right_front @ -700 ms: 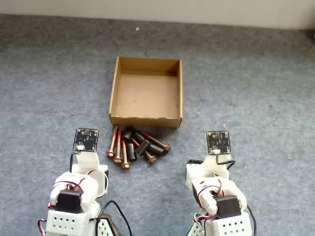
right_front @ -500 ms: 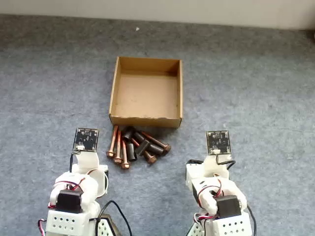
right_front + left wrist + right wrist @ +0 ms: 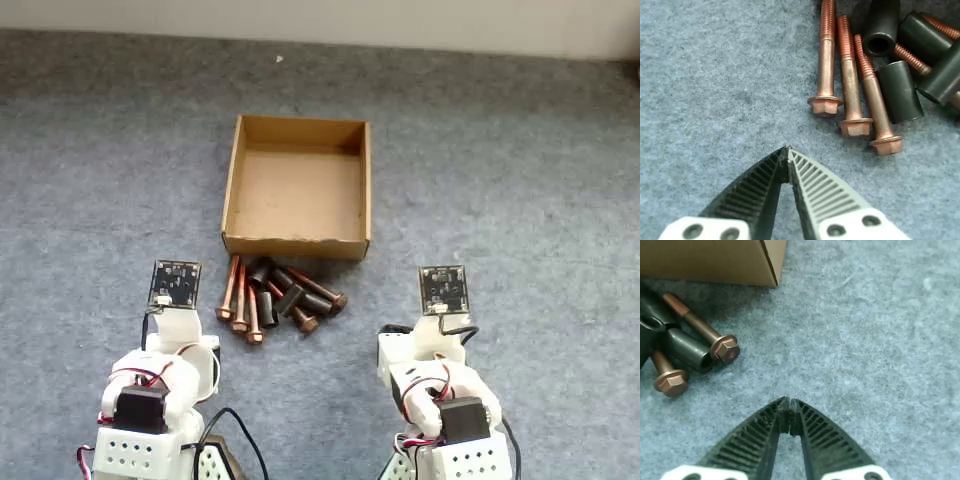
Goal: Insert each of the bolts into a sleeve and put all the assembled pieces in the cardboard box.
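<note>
Several copper bolts (image 3: 240, 295) and black sleeves (image 3: 290, 295) lie in a heap on the grey carpet, just in front of the cardboard box (image 3: 232, 190), whose inside is bare. In the left wrist view three bolts (image 3: 850, 90) lie side by side with sleeves (image 3: 897, 90) beside them. My left gripper (image 3: 786, 150) is shut and holds nothing, a short way short of the bolt heads. My right gripper (image 3: 789, 401) is shut too, over bare carpet, off to the side of a bolt (image 3: 700, 330) and a sleeve (image 3: 687, 356). The box corner (image 3: 767, 265) lies beyond.
Both arms sit folded at the near edge, the left arm (image 3: 165, 375) and the right arm (image 3: 435, 375) on either side of the heap. Open carpet spreads to the left and right of the box. A pale wall edge runs along the far side.
</note>
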